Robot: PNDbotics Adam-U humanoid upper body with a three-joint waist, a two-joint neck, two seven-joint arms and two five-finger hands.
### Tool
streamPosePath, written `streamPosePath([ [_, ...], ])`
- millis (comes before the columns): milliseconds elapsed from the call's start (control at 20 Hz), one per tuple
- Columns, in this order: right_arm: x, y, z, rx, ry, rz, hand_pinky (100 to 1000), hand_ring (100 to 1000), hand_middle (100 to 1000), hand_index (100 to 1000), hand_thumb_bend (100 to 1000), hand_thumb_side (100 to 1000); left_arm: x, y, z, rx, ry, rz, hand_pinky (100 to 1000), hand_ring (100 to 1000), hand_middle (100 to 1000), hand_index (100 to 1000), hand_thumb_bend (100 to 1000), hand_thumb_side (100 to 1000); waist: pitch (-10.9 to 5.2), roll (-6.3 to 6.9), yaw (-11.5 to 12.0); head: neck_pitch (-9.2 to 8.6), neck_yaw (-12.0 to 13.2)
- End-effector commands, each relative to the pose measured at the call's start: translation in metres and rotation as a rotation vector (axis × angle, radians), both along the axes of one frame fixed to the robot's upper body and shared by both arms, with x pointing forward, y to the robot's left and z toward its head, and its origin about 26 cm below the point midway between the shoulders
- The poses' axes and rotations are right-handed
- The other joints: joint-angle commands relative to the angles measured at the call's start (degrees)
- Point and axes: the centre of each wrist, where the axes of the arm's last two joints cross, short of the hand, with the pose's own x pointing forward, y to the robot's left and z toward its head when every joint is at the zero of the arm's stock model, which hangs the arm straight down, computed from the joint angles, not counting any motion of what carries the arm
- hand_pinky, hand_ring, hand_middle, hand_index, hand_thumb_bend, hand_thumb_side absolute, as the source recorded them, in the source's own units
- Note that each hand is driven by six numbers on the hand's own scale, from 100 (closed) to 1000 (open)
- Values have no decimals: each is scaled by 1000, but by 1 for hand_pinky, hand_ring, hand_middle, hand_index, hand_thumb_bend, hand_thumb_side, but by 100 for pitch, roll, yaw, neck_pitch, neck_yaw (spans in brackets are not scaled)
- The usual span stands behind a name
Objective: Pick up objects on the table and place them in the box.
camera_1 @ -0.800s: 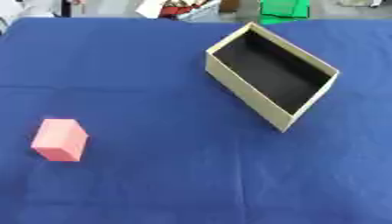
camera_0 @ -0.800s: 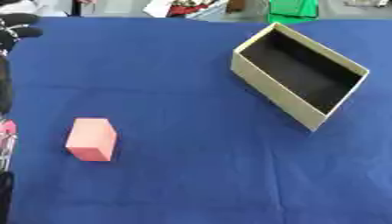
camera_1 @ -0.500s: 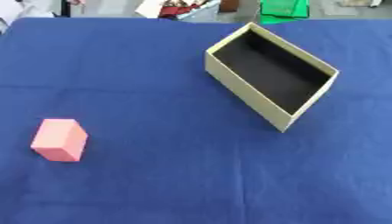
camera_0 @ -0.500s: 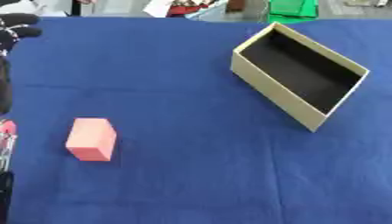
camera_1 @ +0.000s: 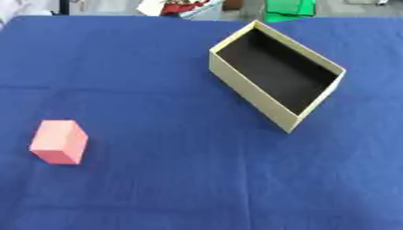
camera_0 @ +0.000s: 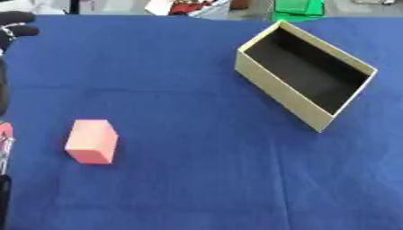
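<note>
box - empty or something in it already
Empty: the box shows only its bare dark floor, and the pink block lies outside it on the blue cloth.

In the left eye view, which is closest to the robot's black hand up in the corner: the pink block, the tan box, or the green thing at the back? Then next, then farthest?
From the left hand:
1. Pink block, below it, on the table's left side.
2. Green thing, across the far edge.
3. Tan box, right side; too close to the green thing to rank surely.

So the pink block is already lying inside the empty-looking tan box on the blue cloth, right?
Not quite. The pink block lies on the blue cloth, well apart from the tan box, toward the robot's left. The box does look empty. The right eye view shows both clearly.
</note>
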Motion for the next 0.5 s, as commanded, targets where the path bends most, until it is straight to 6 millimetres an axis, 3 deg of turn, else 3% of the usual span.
streamPosePath([
  [50, -5, -3, 11, -34, -34, -13, 793, 783, 780, 814, 100, 942, -4, 6, 11, 41, -36, 21, 665, 670, 742, 842, 100, 822, -145, -8, 8, 76, -120],
  [250, -5, -4, 11, -37, -32, -17, 793, 782, 780, 814, 100, 941, -7, 12, 14, 98, -45, 59, 667, 673, 744, 844, 100, 808, -178, 1, 25, 109, -172],
  [500, -6, -6, 10, -45, -28, -30, 792, 782, 780, 814, 100, 941, -14, 28, 22, 340, -38, 158, 681, 688, 757, 854, 100, 755, -216, 37, 63, 123, -214],
])
